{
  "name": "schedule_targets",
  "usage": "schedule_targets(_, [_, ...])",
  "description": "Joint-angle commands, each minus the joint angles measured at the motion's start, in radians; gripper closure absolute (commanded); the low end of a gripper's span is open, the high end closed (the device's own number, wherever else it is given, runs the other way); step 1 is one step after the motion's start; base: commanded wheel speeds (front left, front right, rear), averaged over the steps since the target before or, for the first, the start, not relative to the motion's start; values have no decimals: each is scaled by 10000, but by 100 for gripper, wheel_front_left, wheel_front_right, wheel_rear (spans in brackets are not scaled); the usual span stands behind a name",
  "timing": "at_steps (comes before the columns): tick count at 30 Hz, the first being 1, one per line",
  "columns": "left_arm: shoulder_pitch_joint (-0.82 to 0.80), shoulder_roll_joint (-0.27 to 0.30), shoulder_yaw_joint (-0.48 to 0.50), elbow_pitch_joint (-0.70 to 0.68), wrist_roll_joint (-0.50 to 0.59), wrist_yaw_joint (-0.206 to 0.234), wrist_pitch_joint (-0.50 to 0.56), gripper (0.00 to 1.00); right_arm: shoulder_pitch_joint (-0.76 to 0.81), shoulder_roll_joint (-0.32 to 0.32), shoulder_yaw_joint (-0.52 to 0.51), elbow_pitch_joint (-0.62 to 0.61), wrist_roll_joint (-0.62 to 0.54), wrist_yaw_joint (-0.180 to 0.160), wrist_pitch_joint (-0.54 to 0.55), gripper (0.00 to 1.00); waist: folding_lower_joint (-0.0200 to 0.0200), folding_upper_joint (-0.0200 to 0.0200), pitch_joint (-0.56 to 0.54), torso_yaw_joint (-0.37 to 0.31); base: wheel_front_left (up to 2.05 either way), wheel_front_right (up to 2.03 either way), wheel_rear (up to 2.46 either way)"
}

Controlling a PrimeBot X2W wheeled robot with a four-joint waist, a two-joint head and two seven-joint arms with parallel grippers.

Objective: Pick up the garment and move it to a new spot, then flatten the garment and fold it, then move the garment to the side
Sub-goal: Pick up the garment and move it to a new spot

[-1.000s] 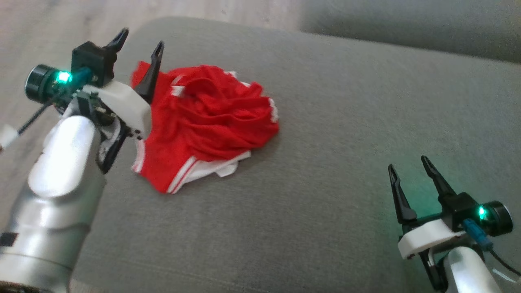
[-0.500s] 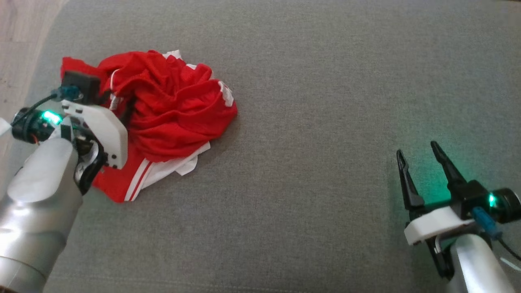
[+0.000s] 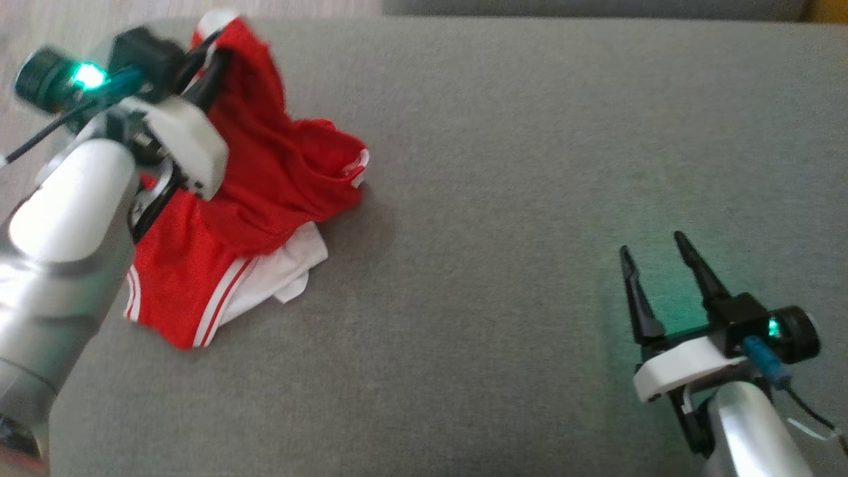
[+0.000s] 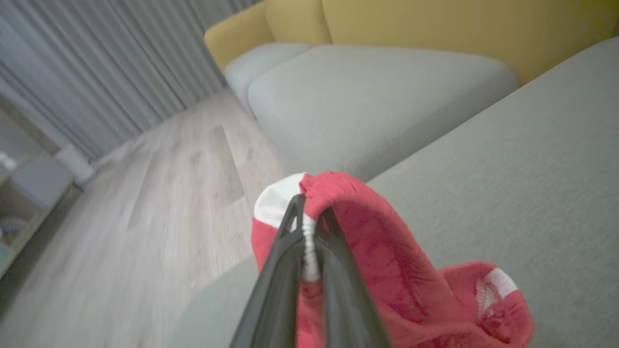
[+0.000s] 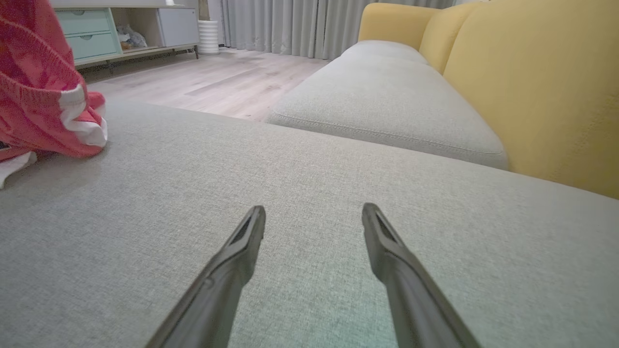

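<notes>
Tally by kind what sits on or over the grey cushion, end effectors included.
Garment: 1
End effectors: 2, left end effector shut on it, right end effector open
Total: 3

Soft, even daylight lights the scene, without hard glare. In the head view the left gripper (image 3: 215,63) is smeared by motion blur, and the red garment (image 3: 278,172) throws a faint shadow on the grey cushion (image 3: 530,165). A green lamp (image 3: 772,326) tints the cushion beside the right gripper (image 3: 652,242). The left wrist view is blurred throughout; the right wrist view is sharp, its own fingers (image 5: 232,270) soft.
</notes>
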Motion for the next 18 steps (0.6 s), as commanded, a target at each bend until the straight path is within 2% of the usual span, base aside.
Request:
schedule_targets(1, [-689,390,200,-324,166,18,-178,100,-13,55,268,-234,35,73,-120,0,1,0,-493,-398,0,0,0])
schedule_targets(5, [-1445,257,-289,-787,586,18,-539,100,216,283,516,-113,129,73,-120,0,1,0,-1246,-1160,0,0,0])
schedule_targets(9, [-2107,-26,-370,-927,691,18,-791,100,363,408,928,-20,226,73,-120,0,1,0,-1794,-2127,0,0,0])
schedule_targets(15, [-3200,-653,-590,-922,1105,75,-1479,100,470,474,1245,16,449,73,-120,0,1,0,-2058,-3568,0,0,0])
schedule_targets(18, [-3643,-962,-732,-582,1423,141,-1903,100,433,479,1890,-34,817,73,-120,0,1,0,-1976,-4177,0,0,0])
